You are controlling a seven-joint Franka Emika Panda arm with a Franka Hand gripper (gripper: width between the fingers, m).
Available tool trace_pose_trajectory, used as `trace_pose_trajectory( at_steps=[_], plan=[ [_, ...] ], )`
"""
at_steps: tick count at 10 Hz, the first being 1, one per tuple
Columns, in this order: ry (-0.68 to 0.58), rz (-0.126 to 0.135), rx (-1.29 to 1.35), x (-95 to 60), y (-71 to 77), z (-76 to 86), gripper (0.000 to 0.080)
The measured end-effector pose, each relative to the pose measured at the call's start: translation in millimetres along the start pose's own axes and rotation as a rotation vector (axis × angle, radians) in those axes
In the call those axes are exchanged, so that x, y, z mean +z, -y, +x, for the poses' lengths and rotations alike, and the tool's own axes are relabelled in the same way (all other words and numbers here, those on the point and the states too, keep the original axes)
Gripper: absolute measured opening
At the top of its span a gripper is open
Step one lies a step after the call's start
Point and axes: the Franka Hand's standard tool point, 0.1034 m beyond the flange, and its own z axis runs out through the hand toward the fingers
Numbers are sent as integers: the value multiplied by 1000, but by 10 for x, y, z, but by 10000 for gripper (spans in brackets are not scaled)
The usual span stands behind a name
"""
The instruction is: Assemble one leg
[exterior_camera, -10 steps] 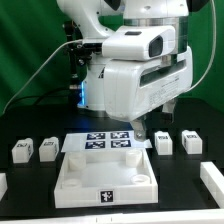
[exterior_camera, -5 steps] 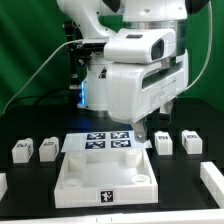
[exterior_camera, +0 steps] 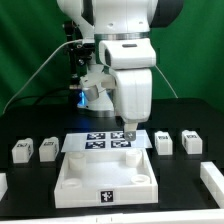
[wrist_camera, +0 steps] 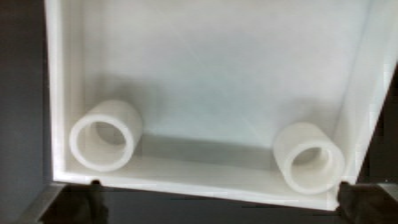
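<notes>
The leg point(exterior_camera: 165, 143), a small white block with a black-and-white marker, lay on its side on the black table point(exterior_camera: 30, 175). In the exterior view it lay at about 4 o'clock from the gripper point(exterior_camera: 129, 133), near it but apart. A second leg point(exterior_camera: 190, 142) lay just beside it at 3 o'clock. A third leg point(exterior_camera: 46, 149) and a fourth leg point(exterior_camera: 22, 150) lay well apart from the gripper, at about 8 o'clock.

The white tray-like part point(exterior_camera: 105, 178) lay just beside the marker board point(exterior_camera: 108, 143), at its 6 o'clock. In the wrist view its walled interior point(wrist_camera: 214, 60) held two hollow round posts, one point(wrist_camera: 103, 135) in each near corner, the other post point(wrist_camera: 311, 158) across from it.

The gripper point(wrist_camera: 222, 203) hung over the white tray-like part's 3 o'clock end. Its dark fingers point(wrist_camera: 80, 203) stood wide apart, gripping nothing. The tips touched no surface.
</notes>
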Motion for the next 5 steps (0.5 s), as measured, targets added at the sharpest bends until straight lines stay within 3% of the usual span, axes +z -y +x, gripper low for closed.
trace_pose_trajectory(
  at_steps=[3, 4, 5],
  plan=[
    [-1, 4, 7, 19, 13, -4, 650],
    [-3, 22, 15, 100, 106, -24, 650],
    [-6, 28, 11, 244, 335, -97, 650]
  ],
)
